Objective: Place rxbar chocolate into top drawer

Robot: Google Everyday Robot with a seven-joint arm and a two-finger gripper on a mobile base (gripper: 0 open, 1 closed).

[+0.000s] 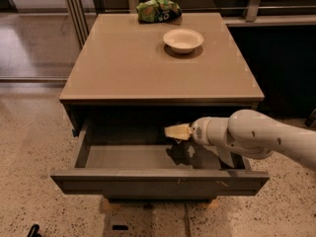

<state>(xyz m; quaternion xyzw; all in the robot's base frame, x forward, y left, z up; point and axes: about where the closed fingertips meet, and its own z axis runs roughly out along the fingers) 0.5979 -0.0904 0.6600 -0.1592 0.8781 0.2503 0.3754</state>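
The top drawer (158, 180) is pulled out under the cabinet top, its flat grey-brown front facing me. My gripper (177, 131), cream-tipped on a white arm coming in from the right, hangs over the right middle of the drawer's inside. Just below it a small dark shape with a pale patch (182, 153) lies low in the drawer. It looks like the shadow of my gripper and arm, and I cannot tell whether the rxbar chocolate rests on the drawer floor or is held.
On the cabinet top (148, 68) a white bowl (183, 40) stands at the back right and a green snack bag (158, 9) at the back edge. Speckled floor surrounds the cabinet; a dark cabinet face is to the right.
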